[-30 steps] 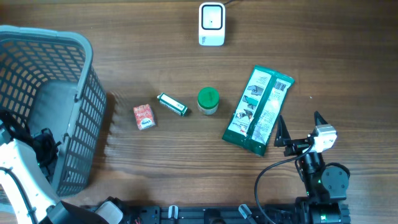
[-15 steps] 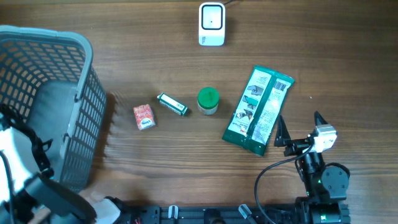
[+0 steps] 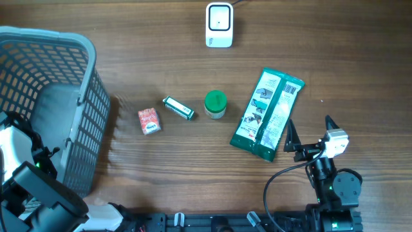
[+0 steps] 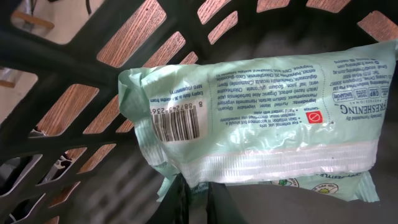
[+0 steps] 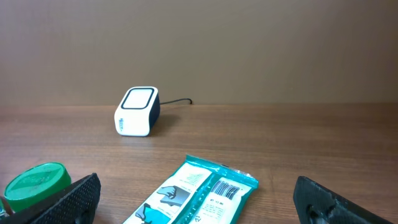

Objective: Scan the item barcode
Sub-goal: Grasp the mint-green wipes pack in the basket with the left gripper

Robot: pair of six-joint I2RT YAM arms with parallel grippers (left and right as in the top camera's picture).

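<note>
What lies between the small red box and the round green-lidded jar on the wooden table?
A small green and white oblong pack lies there, tilted, touching neither the small red box nor the round green-lidded jar; the overhead view shows it.

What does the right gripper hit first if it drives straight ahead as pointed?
Likely the teal package, lying flat just ahead of the open right gripper. It may pass over it; height is unclear.
</note>
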